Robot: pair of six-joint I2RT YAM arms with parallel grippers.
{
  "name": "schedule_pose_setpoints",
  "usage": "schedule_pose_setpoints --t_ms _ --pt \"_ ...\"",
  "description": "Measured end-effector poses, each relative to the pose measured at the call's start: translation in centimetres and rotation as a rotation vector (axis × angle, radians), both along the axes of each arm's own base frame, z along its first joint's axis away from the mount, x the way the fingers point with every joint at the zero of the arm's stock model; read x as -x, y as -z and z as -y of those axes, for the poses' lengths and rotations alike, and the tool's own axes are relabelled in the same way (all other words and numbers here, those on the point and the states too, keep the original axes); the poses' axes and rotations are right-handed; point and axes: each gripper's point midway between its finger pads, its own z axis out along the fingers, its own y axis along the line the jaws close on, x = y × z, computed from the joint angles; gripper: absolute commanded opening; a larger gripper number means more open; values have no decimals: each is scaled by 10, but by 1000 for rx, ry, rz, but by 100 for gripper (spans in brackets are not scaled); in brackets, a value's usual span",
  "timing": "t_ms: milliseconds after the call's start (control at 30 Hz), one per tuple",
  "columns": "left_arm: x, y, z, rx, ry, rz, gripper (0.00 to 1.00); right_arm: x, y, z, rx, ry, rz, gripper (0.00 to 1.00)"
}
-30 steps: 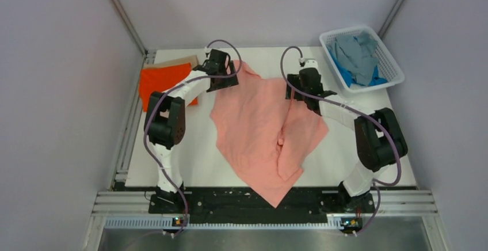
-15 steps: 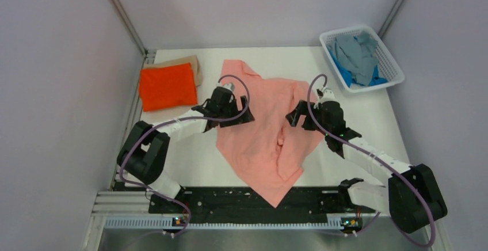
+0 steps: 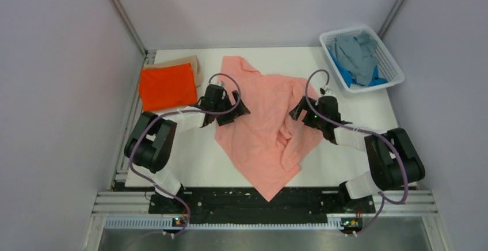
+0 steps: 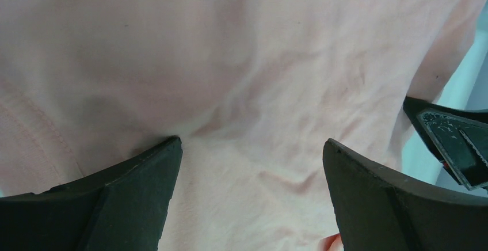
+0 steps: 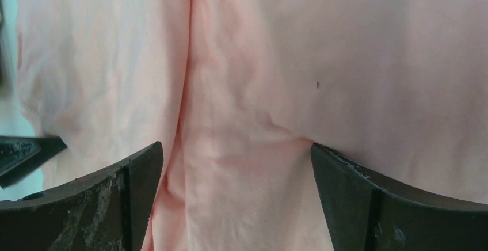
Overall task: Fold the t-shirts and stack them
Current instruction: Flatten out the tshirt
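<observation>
While my left claw (image 3: 230, 113) and right claw (image 3: 303, 116) hang spread over the salmon t-shirt (image 3: 262, 130) | step: likely flattening | next: pinch edges, tug flat

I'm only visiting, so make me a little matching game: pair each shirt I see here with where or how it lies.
Shirts:
1. salmon pink t-shirt
2. orange t-shirt
3. tan t-shirt
4. blue t-shirt

Where or how:
A. in the white mesh basket
B. folded, lying on top of another shirt
C. spread out, unfolded
D. mostly hidden beneath a folded shirt

Pairs: 1-C, 2-B, 3-D, 4-A.
</observation>
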Motion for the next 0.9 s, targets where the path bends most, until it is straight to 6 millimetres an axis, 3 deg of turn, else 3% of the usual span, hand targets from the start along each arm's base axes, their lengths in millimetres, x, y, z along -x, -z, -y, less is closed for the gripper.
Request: schedule_pose_setpoints --t_ms 200,467,567,733,900 --pt "-37 -2 -38 19 -114 -9 99 -44 -3 29 -28 97 0 99" --pt "-72 -2 -73 -43 -200 -38 99 -104 -3 105 87 284 -58 99" --pt "-86 -5 -81 -86 -211 -39 99 -106 -2 116 155 290 -100 99" --pt "-99 -8 -93 -170 -210 -43 99 -91 -3 119 218 242 -135 99" --pt "-93 -35 -80 -221 -155 32 99 -72 -59 104 230 190 39 99"
